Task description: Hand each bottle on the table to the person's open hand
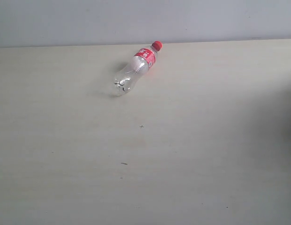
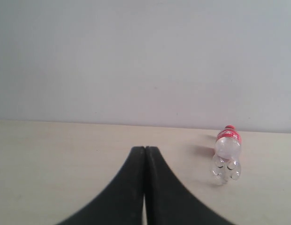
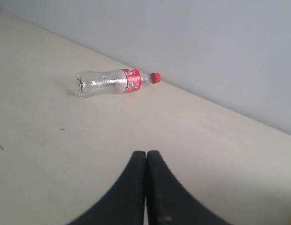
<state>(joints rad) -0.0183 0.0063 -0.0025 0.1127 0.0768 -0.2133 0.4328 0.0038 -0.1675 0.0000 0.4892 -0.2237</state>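
Clear bottle flat on the table, near its far edge; left fingers and right fingers closed, empty.

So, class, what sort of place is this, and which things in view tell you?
Probably a robot test bench rather than a home: a bare pale table against a blank grey wall, one clear bottle lying on its side, and black robot fingers shut together in both wrist views.
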